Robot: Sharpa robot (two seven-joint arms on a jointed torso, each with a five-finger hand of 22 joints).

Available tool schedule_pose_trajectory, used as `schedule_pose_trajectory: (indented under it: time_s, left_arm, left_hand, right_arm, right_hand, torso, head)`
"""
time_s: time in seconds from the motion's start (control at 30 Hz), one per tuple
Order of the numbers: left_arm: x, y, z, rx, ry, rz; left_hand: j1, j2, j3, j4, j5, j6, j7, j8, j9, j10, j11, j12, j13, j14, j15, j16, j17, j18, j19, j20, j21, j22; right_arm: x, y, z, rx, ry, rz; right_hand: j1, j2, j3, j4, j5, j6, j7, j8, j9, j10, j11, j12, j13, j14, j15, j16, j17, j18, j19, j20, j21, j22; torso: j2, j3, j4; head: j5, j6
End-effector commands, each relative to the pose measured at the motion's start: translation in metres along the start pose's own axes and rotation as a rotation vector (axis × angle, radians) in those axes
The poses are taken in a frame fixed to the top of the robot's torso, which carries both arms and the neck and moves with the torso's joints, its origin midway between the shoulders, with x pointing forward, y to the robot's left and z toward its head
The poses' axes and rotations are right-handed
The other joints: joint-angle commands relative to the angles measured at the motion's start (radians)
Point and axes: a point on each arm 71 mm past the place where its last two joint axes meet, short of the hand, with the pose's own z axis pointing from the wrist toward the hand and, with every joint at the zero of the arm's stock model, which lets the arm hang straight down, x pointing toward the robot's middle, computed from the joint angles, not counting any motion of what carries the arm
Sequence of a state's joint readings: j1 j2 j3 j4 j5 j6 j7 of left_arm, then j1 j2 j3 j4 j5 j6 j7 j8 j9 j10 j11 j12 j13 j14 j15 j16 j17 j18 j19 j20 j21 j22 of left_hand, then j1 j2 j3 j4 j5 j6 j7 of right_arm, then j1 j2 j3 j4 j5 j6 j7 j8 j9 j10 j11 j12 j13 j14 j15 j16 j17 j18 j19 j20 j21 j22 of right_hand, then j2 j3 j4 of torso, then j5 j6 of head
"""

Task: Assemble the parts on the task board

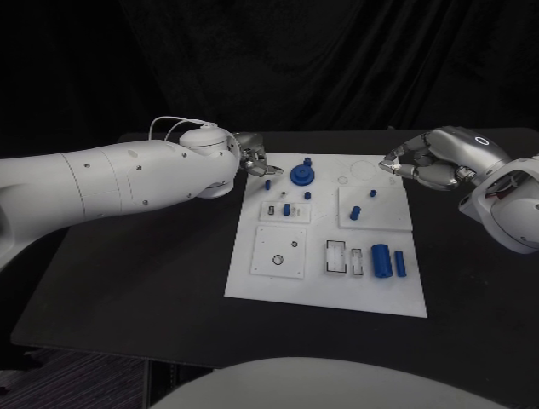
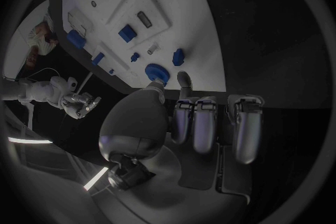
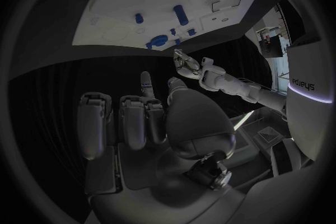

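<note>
The white task board [image 1: 324,290] lies in the middle of the table. A round blue knob [image 1: 302,175] stands near its far edge, small blue pegs [image 1: 286,209] sit further in, and two larger blue cylinders [image 1: 388,261] lie at the near right. My left hand [image 1: 255,158] hovers over the board's far left corner, just left of the knob [image 2: 157,73], fingers [image 2: 206,123] curled in and holding nothing. My right hand [image 1: 422,162] hangs at the far right corner, fingers [image 3: 119,123] curled the same way and holding nothing.
The black table [image 1: 134,281] spreads out on both sides of the board. Raised white square plates [image 1: 279,251] with slots and holes sit on the board. A dark curtain closes off the back.
</note>
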State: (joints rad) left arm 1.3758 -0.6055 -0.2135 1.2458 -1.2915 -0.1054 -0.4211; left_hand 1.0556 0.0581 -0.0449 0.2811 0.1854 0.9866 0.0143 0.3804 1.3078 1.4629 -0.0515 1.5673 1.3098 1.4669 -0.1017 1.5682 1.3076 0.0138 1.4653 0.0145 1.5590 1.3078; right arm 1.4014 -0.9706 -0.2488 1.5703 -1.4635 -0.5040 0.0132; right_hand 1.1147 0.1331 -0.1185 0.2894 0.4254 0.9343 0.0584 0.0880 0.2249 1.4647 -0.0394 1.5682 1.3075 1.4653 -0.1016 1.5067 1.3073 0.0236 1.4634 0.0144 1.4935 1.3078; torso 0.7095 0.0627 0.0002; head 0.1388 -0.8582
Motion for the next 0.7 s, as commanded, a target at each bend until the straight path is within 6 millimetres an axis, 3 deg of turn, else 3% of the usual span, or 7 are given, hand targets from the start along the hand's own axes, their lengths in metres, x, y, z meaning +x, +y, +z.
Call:
schedule_pose_trajectory:
  time_s: [0.03, 0.27, 0.7]
  left_arm:
    - [0.0019, -0.0009, 0.0009, 0.007, 0.023, 0.019]
    - [0.0026, 0.0, 0.0016, 0.002, 0.032, 0.023]
    - [0.0045, 0.0006, 0.0025, -0.005, 0.053, 0.033]
  left_hand:
    - [0.008, 0.0, 0.001, -0.004, 0.005, 0.007, -0.001, -0.003, 0.012, 0.108, -0.001, 0.003, 0.261, 0.104, 0.001, 0.003, 0.263, -0.01, 0.097, -0.001, -0.001, 0.255]
    - [0.01, 0.001, 0.002, -0.004, 0.008, 0.007, -0.001, -0.003, 0.013, 0.108, -0.001, 0.003, 0.261, 0.104, 0.001, 0.003, 0.263, -0.01, 0.097, -0.001, -0.001, 0.255]
    - [0.017, 0.003, 0.004, -0.003, 0.018, 0.007, -0.001, -0.003, 0.014, 0.108, -0.001, 0.003, 0.261, 0.104, 0.001, 0.003, 0.263, -0.009, 0.096, -0.001, -0.003, 0.254]
  right_arm:
    - [-0.0007, 0.0005, -0.0009, -0.006, -0.017, -0.003]
    - [-0.0009, 0.0003, -0.0012, -0.005, -0.017, -0.003]
    - [-0.0006, 0.0004, -0.001, -0.003, -0.015, -0.003]
  right_hand:
    - [0.012, 0.002, -0.004, -0.002, 0.004, 0.006, 0.0, -0.004, -0.001, 0.106, 0.006, 0.003, 0.263, 0.078, 0.008, -0.005, 0.118, -0.003, 0.07, 0.006, -0.002, 0.235]
    - [0.012, 0.002, -0.004, -0.002, 0.004, 0.006, 0.0, -0.004, -0.001, 0.106, 0.006, 0.003, 0.263, 0.078, 0.008, -0.005, 0.118, -0.003, 0.07, 0.006, -0.002, 0.236]
    - [0.012, 0.002, -0.004, -0.002, 0.004, 0.006, 0.0, -0.004, -0.001, 0.106, 0.006, 0.003, 0.263, 0.078, 0.008, -0.005, 0.118, -0.003, 0.07, 0.006, -0.002, 0.236]
  torso:
    - [0.0, 0.0002, 0.001]
    - [0.002, -0.0009, 0.0021]
    - [0.001, 0.0006, 0.001]
  head:
    - [-0.001, -0.002]
    - [-0.003, -0.004]
    - [0.0, -0.009]
